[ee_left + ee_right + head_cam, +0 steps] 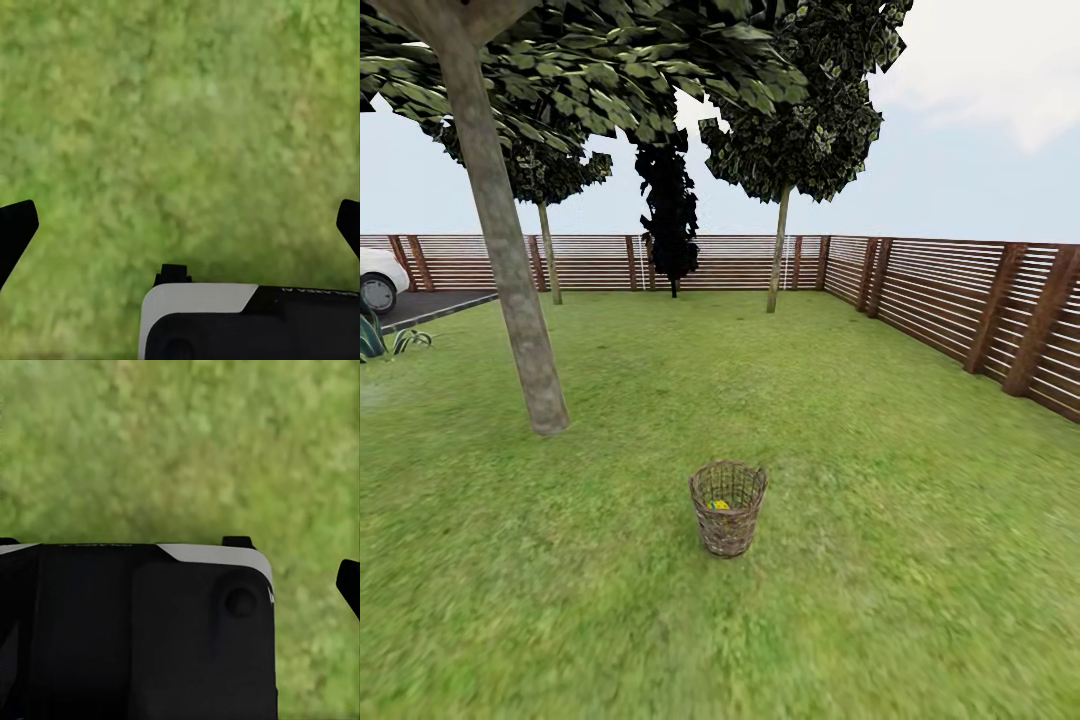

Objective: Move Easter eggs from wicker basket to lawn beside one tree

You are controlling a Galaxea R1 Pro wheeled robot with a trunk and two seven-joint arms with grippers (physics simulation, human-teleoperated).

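Wicker basket (728, 507): upright on the lawn (880, 600), ahead of the robot, in open grass.
Easter eggs (718, 504): a yellow patch inside the basket — count not readable.
Tree (510, 290): thick trunk, near the basket, beyond and left of it.
Left pincer (180, 225): fingertips wide apart over bare grass.
Right pincer: one fingertip visible — state cannot be told.
Step in hand: approach; best to stop squarely at the basket and reach in from above.
Room: wide grass all round; fence (980, 300) well off to the right.
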